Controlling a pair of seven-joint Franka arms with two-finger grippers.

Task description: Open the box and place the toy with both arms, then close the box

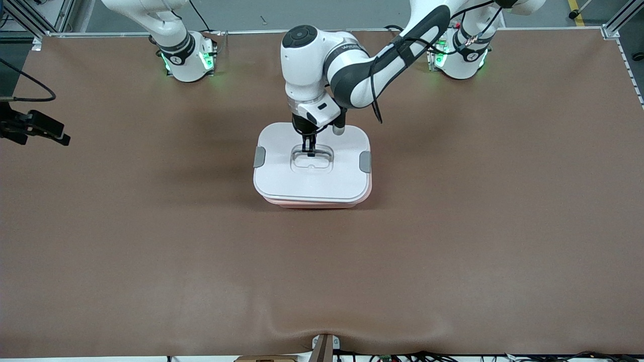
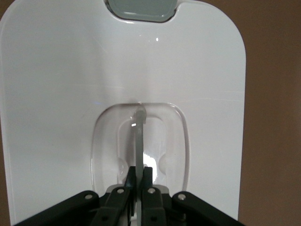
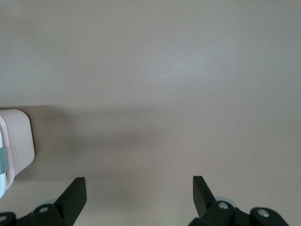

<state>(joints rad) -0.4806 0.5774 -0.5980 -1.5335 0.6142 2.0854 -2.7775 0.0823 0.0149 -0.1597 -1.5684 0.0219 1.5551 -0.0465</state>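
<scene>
The box (image 1: 322, 203) stands mid-table, a pink tub with its white lid (image 1: 282, 176) on and grey clips (image 1: 259, 157) at both ends. My left gripper (image 1: 309, 148) reaches down into the lid's recess and is shut on the clear handle (image 1: 312, 160). In the left wrist view the fingers (image 2: 140, 173) pinch the upright handle strip (image 2: 139, 136) over the lid (image 2: 56, 94). My right gripper (image 3: 139, 186) is open and empty over bare table, with a corner of the box (image 3: 16, 141) at the edge of its view. The toy is not in view.
A black clamp-like device with a cable (image 1: 35, 128) juts in at the right arm's end of the table. The brown table mat (image 1: 453, 251) spreads all round the box. A grey clip (image 2: 141, 9) shows in the left wrist view.
</scene>
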